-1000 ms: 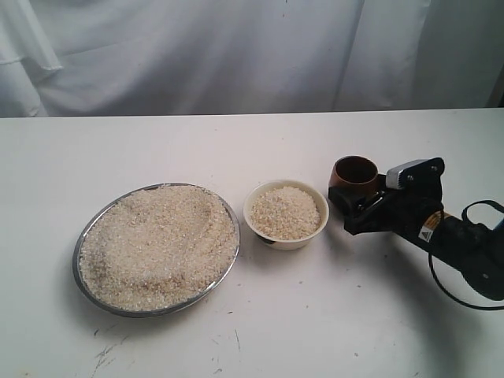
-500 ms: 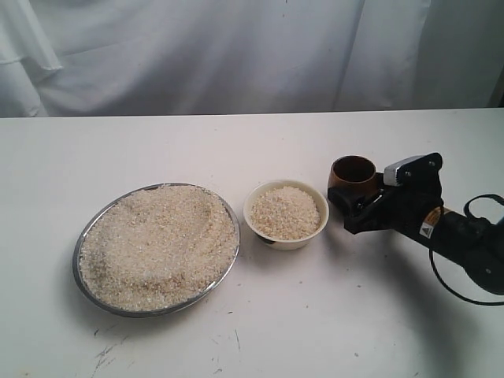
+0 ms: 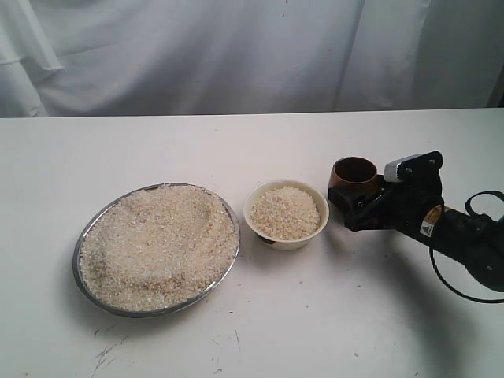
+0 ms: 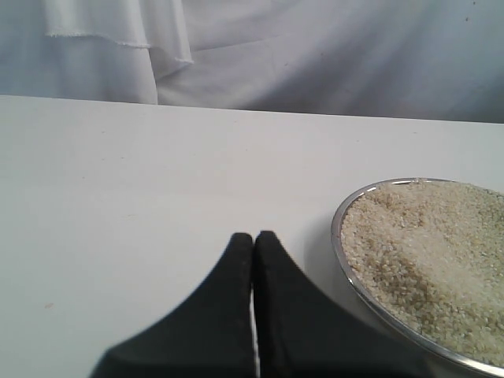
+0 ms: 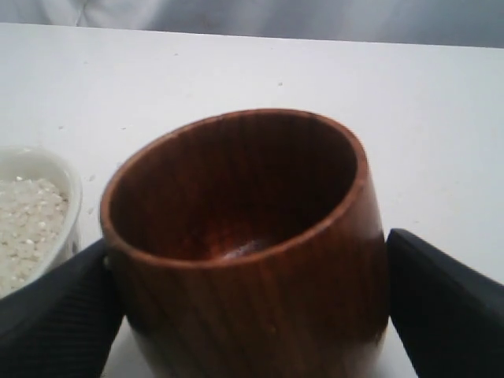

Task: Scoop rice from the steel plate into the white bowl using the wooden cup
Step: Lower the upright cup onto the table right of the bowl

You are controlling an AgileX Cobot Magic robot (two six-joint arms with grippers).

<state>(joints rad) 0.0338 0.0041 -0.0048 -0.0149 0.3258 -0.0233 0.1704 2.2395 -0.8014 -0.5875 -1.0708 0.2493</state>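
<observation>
Wooden cup (image 3: 353, 175) stands upright on the tabletop (image 3: 331, 315), just right of the white bowl (image 3: 287, 241), with the right end effector (image 3: 352, 203) grasping it on both sides. To scoop well, carry it left past the bowl, then tilt it low into the rice (image 3: 157, 244) on the steel plate (image 3: 237, 236).

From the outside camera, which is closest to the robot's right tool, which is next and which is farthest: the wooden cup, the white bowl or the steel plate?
1. wooden cup: held in the right tool.
2. white bowl: just left of the cup, mid-table.
3. steel plate: farthest, on the left.
</observation>
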